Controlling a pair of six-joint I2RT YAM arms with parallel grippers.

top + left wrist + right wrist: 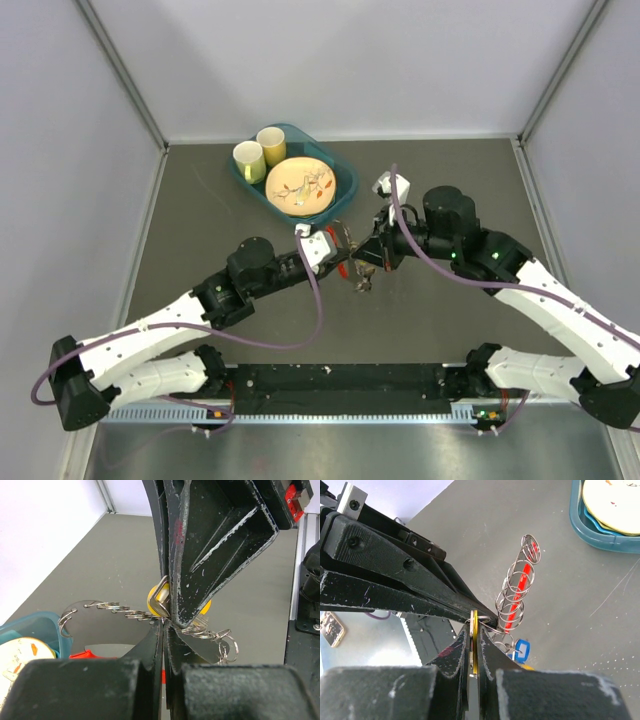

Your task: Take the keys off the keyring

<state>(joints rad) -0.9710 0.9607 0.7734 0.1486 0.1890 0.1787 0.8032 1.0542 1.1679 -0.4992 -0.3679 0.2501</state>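
Left tool (164, 626): closed on the silver linked rings of the red-clipped metal keyring (521, 580) | Right tool (474, 626): closed on a small yellow-headed metal key (155, 597) | Position: tools tip to tip, the bunch held above the middle of the dark grey surface (450, 180) | Small blue-headed key (521, 647) hangs beneath the rings

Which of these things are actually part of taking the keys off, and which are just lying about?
In the job: keyring, yellow key, blue key, left gripper, right gripper.
Lying about: teal tray, pale cup, yellow cup, patterned plate.
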